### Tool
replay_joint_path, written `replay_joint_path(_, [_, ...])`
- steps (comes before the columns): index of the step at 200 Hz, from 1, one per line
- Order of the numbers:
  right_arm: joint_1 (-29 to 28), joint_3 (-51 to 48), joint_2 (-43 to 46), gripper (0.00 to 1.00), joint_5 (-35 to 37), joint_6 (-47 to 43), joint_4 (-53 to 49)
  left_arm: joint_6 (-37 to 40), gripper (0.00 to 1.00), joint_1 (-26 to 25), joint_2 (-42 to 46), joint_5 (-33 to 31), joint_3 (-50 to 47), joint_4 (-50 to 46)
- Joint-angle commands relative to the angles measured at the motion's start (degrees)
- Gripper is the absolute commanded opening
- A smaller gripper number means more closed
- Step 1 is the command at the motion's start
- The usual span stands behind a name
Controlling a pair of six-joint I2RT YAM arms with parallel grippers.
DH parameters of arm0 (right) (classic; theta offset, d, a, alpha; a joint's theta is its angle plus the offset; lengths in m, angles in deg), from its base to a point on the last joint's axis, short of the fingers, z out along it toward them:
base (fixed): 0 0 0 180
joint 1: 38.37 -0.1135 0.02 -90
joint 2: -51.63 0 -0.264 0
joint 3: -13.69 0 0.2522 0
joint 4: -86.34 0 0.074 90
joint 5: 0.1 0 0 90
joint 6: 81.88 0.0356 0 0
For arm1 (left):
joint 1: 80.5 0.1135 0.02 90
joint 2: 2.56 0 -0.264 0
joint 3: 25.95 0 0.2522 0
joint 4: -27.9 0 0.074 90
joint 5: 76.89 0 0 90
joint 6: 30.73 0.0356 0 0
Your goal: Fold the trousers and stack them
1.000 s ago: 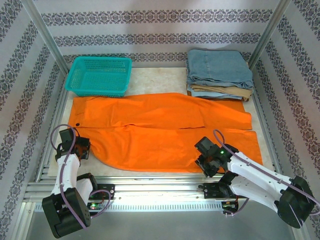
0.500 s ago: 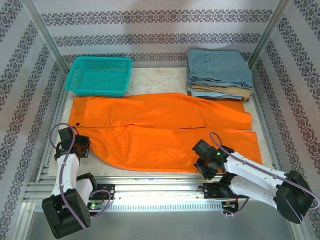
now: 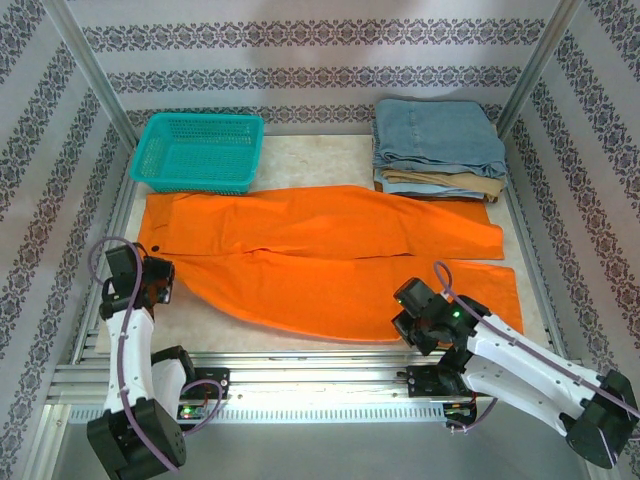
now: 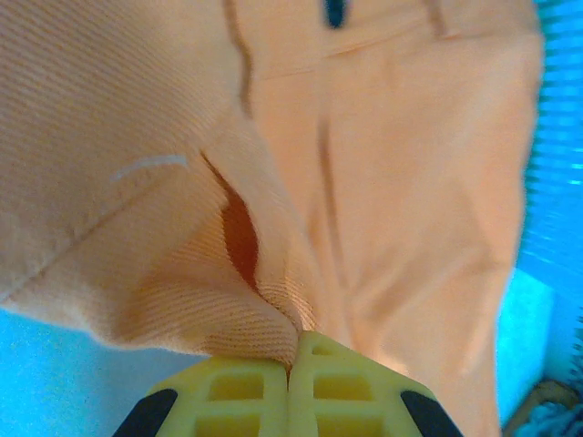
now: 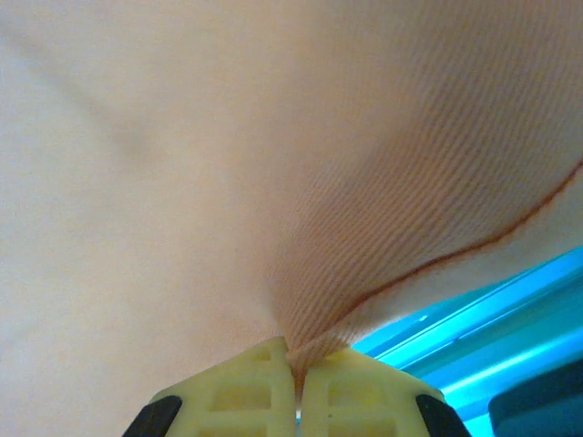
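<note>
The orange trousers point(image 3: 320, 255) lie spread flat across the table, waist at the left, both legs running right. My left gripper point(image 3: 163, 282) is shut on the near waist corner; in the left wrist view the trousers point(image 4: 383, 182) bunch into my left gripper point(image 4: 296, 350), whose yellow fingers pinch the cloth. My right gripper point(image 3: 408, 320) is shut on the near leg's front edge. In the right wrist view the trousers point(image 5: 273, 164) are drawn up into a peak held in my right gripper point(image 5: 296, 360).
A teal basket point(image 3: 198, 152) stands at the back left. A stack of folded denim and tan trousers point(image 3: 438, 150) sits at the back right. Metal frame posts and patterned walls ring the table, with an aluminium rail point(image 3: 300, 380) along the near edge.
My right gripper has closed on the near leg's edge. My left gripper has lifted the waist corner, so the near edge of the cloth has shifted.
</note>
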Motion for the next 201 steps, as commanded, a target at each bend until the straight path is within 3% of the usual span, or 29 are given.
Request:
replay_joint_path(1, [0.30,7.61,1.68,0.00,6.94,-6.62,-7.01,2.45,0.00,-0.43,2.29,2.44,4.88,-5.25])
replay_joint_path(34, [2.15,17.90,1.08,0.00,9.74,-15.32,-10.34,2.89,0.00,-0.43,4.52,3.68,10.20,-10.33])
replay_joint_path(102, [-0.87,31.94,5.71,0.00,15.15,-24.73,-19.73,2.11,0.00,-0.50,12.42,2.69,18.66,-19.60])
replay_joint_path(143, [-1.61,33.04,8.68,0.00,12.83,-26.75,-21.26,1.57,0.00,-0.43,14.81,2.12,22.16,-23.61])
replay_joint_path(167, [-1.55,32.93,9.13,0.00,15.62,-29.22,-21.18,2.52,0.00,-0.41,14.22,0.50,22.92,-24.27])
replay_joint_path(201, [2.91,36.04,2.95,0.00,20.04,-40.38,-15.46,3.72,0.00,-0.35,8.25,-0.96,21.47,-19.29])
